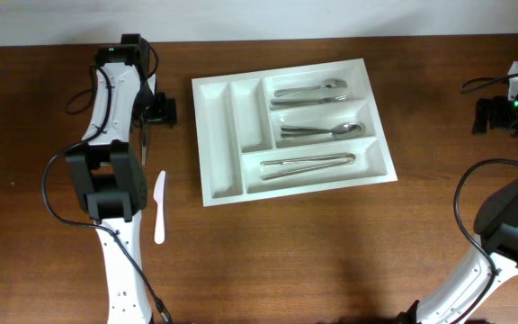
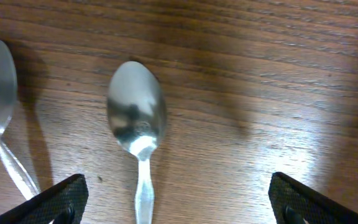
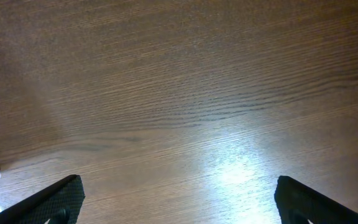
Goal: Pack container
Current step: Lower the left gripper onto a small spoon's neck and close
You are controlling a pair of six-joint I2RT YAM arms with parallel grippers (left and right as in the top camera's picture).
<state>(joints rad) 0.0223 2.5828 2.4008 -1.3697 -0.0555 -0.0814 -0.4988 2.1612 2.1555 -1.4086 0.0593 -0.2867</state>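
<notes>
- Dark wooden bench [image 1: 331, 252]; container [image 1: 218, 135] sits centre, long compartments holding cutlery, narrow ones bare.
- Left tool [image 2: 179, 202], jaws spread wide, hangs over a spoon [image 2: 135, 118], far left: pickup step, apparently.
- Next move: lower, pinch the handle.
- Right tool [image 3: 179, 199] spread, holding nothing, far right.
</notes>
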